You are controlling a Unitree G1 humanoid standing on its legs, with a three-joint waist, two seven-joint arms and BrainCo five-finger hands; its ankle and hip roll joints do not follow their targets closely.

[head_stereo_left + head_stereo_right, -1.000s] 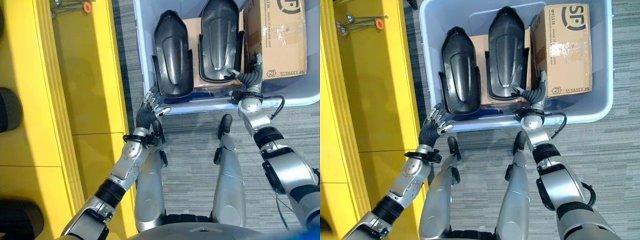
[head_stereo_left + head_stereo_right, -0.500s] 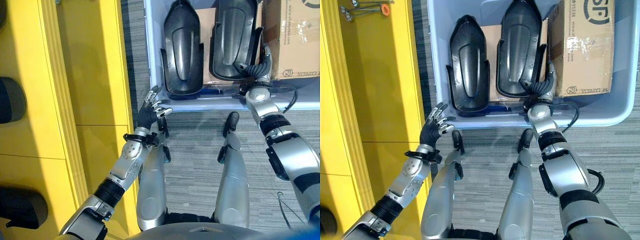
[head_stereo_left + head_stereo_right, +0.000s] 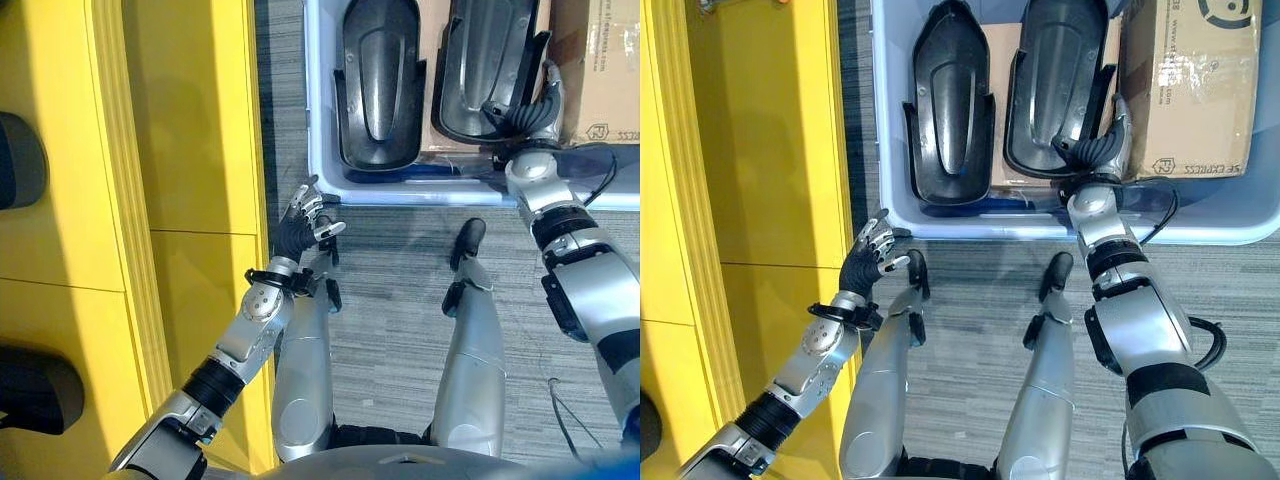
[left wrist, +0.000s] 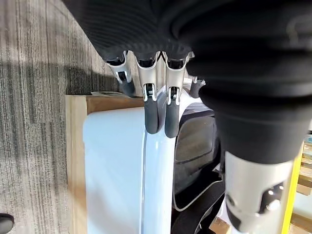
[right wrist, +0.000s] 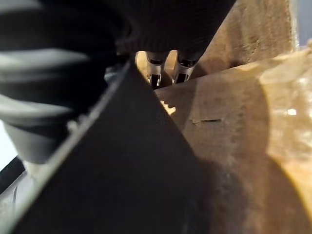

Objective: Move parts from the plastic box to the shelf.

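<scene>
While the yellow shelf (image 3: 180, 150) fills the left of the frame with dark shapes at its far left edge, possibly parts already placed, the plastic box (image 3: 895, 215) at upper right holds two black parts and a carton (image 3: 1190, 80). The left part (image 3: 948, 100) lies untouched; the right part (image 3: 1058, 85) has the right hand (image 3: 1095, 152) curled on its near lower rim, not lifted. The left hand (image 3: 300, 222), fingers spread and empty, hovers beside the box's near left corner. Most of the moving looks ahead.
</scene>
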